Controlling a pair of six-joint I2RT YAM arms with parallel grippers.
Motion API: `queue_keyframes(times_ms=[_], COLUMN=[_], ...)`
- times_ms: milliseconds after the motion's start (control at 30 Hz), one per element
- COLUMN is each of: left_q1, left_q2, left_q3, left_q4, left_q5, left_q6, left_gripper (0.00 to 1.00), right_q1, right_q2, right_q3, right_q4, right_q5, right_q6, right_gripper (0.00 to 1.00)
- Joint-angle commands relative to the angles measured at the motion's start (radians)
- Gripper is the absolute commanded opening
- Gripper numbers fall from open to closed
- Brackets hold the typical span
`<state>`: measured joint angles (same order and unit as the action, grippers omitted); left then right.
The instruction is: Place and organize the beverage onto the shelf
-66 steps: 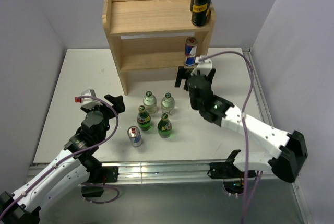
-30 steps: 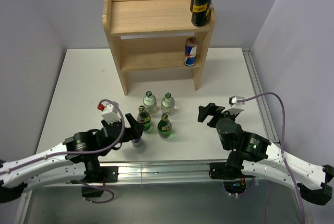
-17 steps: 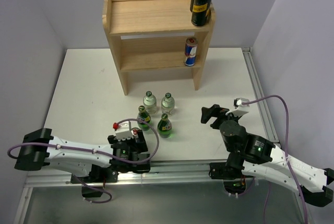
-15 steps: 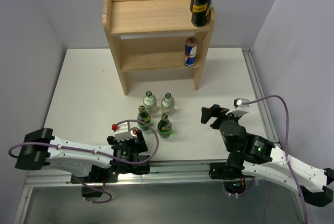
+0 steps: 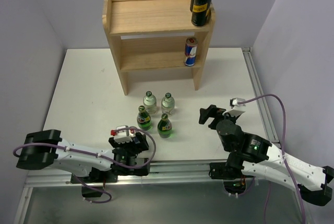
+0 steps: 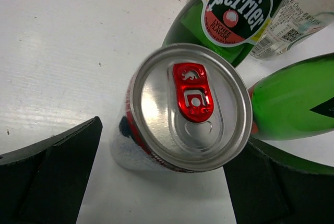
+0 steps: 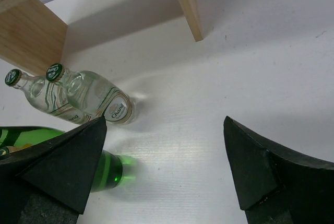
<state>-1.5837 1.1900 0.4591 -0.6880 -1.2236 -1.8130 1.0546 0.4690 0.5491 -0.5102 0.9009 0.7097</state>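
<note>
- Four glass bottles stand clustered on the white counter in front of the shelf: a pair of clear bottles nearer the shelf and a pair of green bottles nearer the arms.
- At the far side of the counter, the shelf carries two black cans at the right end of its top tier, one behind the other. A blue-and-silver can stands upright at the right end of its lower tier.
- One silver can with a red tab stands upright on the counter, just beside the green bottles at the near left of the cluster.
- Low over that can is the left gripper, released and spread wide, with one finger on either side. Bare counter shows between its left finger and the can, so nothing is clasped.
- Right of the bottles, the right gripper hovers above the counter, also released, with only bare counter between its fingers. Its wrist view looks toward the clear bottles and a shelf leg.
</note>
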Motion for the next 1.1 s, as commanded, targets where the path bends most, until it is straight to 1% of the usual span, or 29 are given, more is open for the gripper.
queue_keyframes(times_ms=[0,33,67,233,267,300,367,400,433,467,500,533,567,600,633,667,700,767,800,867,900,967,1000,1067], left_q1=[0.017,0.027,0.03,0.044,0.05,0.057,0.077,0.083,0.094,0.099,0.109,0.114,0.119,0.122,0.126,0.128,0.129,0.129,0.129,0.129,0.129,0.128,0.125,0.123], left_q2=[0.06,0.077,0.112,0.232,0.246,0.256,0.278,0.281,0.281,0.278,0.27,0.266,0.26,0.257,0.244,0.24,0.235,0.229,0.227,0.226,0.226,0.209,0.198,0.157], left_q3=[-0.004,0.001,0.006,0.023,0.023,0.023,0.02,0.018,0.013,0.009,0.003,0.001,0.0,0.001,0.01,0.016,0.041,0.071,0.091,0.177,0.246,0.314,0.378,0.447], left_q4=[0.125,0.14,0.145,0.114,0.122,0.139,0.197,0.212,0.235,0.248,0.254,0.258,0.26,0.257,0.26,0.28,0.272,0.252,0.193,0.08,-0.062,-0.183,-0.229,-0.333], left_q5=[-0.047,-0.042,-0.036,-0.027,-0.025,-0.024,-0.019,-0.017,-0.014,-0.013,-0.008,-0.007,-0.004,-0.001,0.01,0.015,0.022,0.045,0.052,0.058,0.058,0.053,0.047,0.041], left_q6=[0.038,0.067,0.063,-0.018,-0.02,0.015,0.049,0.066,0.085,0.095,0.113,0.119,0.126,0.138,0.159,0.194,0.234,0.262,0.253,0.218,0.164,0.118,0.135,0.162], left_gripper=[0.99,0.99,0.99,0.99,0.99,0.99,0.91,0.85,0.68,0.58,0.4,0.33,0.23,0.17,0.05,0.0,0.0,0.0,0.0,0.0,0.0,0.0,0.0,0.0], right_q1=[0.005,0.005,0.007,0.005,0.005,0.007,0.005,0.005,0.005,0.005,0.005,0.005,0.005,0.007,0.005,0.005,0.005,0.005,0.007,0.005,0.005,0.005,0.005,0.005], right_q2=[0.008,0.008,0.008,0.0,0.0,0.002,0.005,0.01,0.014,0.016,0.017,0.017,0.016,0.014,0.008,0.005,-0.001,-0.003,-0.004,-0.009,-0.013,-0.02,-0.027,-0.035], right_q3=[-0.003,-0.005,-0.006,-0.021,-0.026,-0.029,-0.031,-0.031,-0.032,-0.034,-0.034,-0.034,-0.037,-0.038,-0.04,-0.043,-0.043,-0.043,-0.043,-0.04,-0.04,-0.038,-0.038,-0.04], right_q4=[0.036,0.038,0.036,0.044,0.048,0.052,0.056,0.058,0.059,0.064,0.067,0.067,0.07,0.071,0.081,0.082,0.082,0.081,0.079,0.072,0.068,0.061,0.061,0.067], right_q5=[0.023,0.024,0.026,0.023,0.018,0.018,0.015,0.015,0.013,0.012,0.015,0.015,0.015,0.013,0.013,0.009,0.01,0.012,0.013,0.015,0.016,0.018,0.018,0.018], right_q6=[0.013,0.014,0.016,0.02,0.02,0.02,0.022,0.023,0.024,0.022,0.02,0.02,0.019,0.017,0.014,0.011,0.01,0.01,0.01,0.008,0.008,0.005,0.004,-0.004], right_gripper=[1.0,1.0,1.0,1.0,1.0,1.0,1.0,1.0,1.0,1.0,1.0,1.0,1.0,0.98,0.93,0.91,0.88,0.87,0.86,0.86,0.86,0.86,0.86,0.86])
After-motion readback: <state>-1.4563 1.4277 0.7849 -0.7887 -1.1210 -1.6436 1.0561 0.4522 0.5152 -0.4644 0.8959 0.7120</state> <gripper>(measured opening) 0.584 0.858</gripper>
